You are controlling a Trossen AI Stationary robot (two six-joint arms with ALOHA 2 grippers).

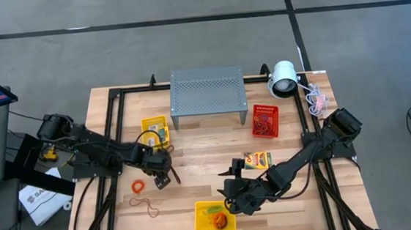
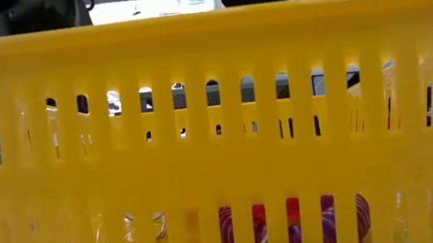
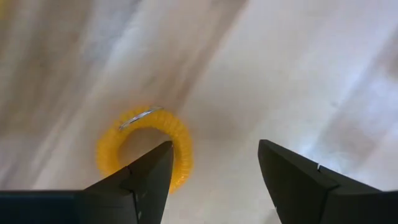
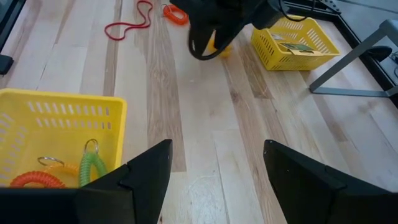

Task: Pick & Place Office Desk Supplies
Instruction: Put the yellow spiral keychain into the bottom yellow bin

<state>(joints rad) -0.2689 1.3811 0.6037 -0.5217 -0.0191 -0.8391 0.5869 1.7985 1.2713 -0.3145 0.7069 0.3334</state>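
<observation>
A yellow coiled loop (image 3: 143, 149) lies flat on the wooden table. My left gripper (image 3: 214, 168) hangs open just above it, pointing steeply down, and one finger covers part of the coil; in the high view this gripper (image 1: 163, 177) is left of centre. An orange coiled loop (image 1: 137, 185) and a thin red rubber band (image 1: 148, 205) lie nearer the left front. A crayon box (image 1: 257, 160) lies flat at mid table. My right gripper (image 4: 217, 168) waits open over bare wood beside the front yellow basket (image 4: 62, 118), which holds an orange coil (image 4: 37, 179) and a green coil (image 4: 92, 167).
A second yellow basket (image 1: 155, 131) with a crayon box in it stands behind my left gripper. A red basket (image 1: 264, 120), the grey perforated stand (image 1: 208, 96) and the white lamp (image 1: 283, 78) stand along the far side. The front basket's wall (image 2: 218, 138) fills the low view.
</observation>
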